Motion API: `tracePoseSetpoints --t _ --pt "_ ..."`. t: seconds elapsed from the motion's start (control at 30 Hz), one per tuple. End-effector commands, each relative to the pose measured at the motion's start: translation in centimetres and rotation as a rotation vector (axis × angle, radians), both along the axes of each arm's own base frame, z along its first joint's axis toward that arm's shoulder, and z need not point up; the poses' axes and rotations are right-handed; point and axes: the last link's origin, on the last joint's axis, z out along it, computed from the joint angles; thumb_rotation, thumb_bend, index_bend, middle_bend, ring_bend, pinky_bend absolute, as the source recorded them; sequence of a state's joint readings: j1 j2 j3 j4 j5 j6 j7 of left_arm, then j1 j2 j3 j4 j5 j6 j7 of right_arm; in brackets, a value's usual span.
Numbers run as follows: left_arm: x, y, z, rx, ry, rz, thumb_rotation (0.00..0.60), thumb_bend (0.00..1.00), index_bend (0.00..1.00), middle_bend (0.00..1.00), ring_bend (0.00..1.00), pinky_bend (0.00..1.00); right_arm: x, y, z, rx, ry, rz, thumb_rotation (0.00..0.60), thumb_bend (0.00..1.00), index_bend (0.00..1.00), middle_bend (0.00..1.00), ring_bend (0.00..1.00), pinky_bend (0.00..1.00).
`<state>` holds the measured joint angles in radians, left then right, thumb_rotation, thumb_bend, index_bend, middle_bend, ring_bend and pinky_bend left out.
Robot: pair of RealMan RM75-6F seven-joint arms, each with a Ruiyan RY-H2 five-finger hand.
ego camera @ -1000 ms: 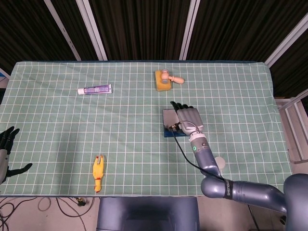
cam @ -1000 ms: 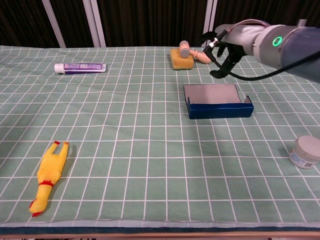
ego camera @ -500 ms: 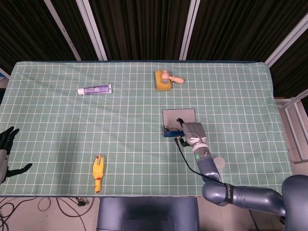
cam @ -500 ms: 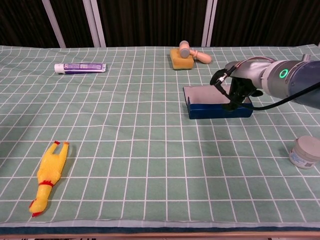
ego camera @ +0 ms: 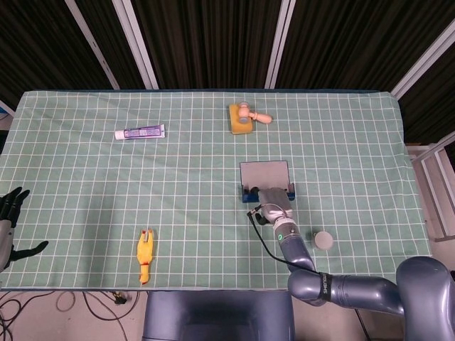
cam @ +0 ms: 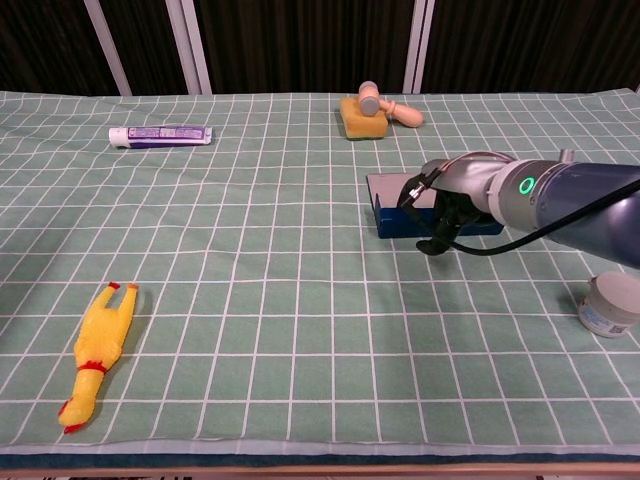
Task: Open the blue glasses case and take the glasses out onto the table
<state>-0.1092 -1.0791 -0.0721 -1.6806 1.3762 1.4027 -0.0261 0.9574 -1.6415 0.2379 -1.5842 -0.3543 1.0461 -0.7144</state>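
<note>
The blue glasses case [ego camera: 264, 173] [cam: 392, 222] lies right of the table's middle, its grey lid down flat; no glasses show. My right hand [ego camera: 271, 199] [cam: 441, 213] hangs at the case's near side. Its dark fingers [cam: 436, 243] point down against the blue front wall, and they are closing around it. The hand covers the right half of that wall in the chest view. My left hand [ego camera: 8, 212] hovers over the table's left edge with its fingers spread, holding nothing; only the head view shows it.
A toothpaste tube [ego camera: 140, 132] [cam: 160, 134] lies at the back left. A yellow sponge [ego camera: 239, 121] [cam: 358, 122] with a small wooden hammer on it sits behind the case. A rubber chicken [ego camera: 145, 256] [cam: 97, 353] lies front left, a small white jar [ego camera: 324, 240] [cam: 608, 304] front right.
My right hand has come back from above the case's far side, over the lid, down to its near front wall. The case and my left hand have not moved.
</note>
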Motion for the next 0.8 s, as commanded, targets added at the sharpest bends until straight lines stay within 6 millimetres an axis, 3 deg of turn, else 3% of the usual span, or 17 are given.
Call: tracePoseSetpoints --t 0.03,0.4,0.8 --pt "0.0 0.0 0.0 -0.001 -0.001 0.001 0.600 0.00 0.00 0.00 0.00 0.00 -0.1 0.3 -0.1 0.009 0.003 -0.001 0.600 0.45 0.28 0.90 0.98 0.91" --pt "0.0 0.0 -0.1 -0.003 0.001 -0.002 0.600 0.00 0.00 0.00 0.00 0.00 0.5 2.9 0.7 0.057 0.012 0.048 0.600 0.45 0.43 0.91 0.99 0.91" --pt "0.1 -0.2 -0.1 -0.007 -0.003 0.004 0.600 0.00 0.00 0.00 0.00 0.00 -1.5 5.1 3.7 0.050 0.207 -0.016 0.600 0.45 0.47 0.92 1.00 0.91"
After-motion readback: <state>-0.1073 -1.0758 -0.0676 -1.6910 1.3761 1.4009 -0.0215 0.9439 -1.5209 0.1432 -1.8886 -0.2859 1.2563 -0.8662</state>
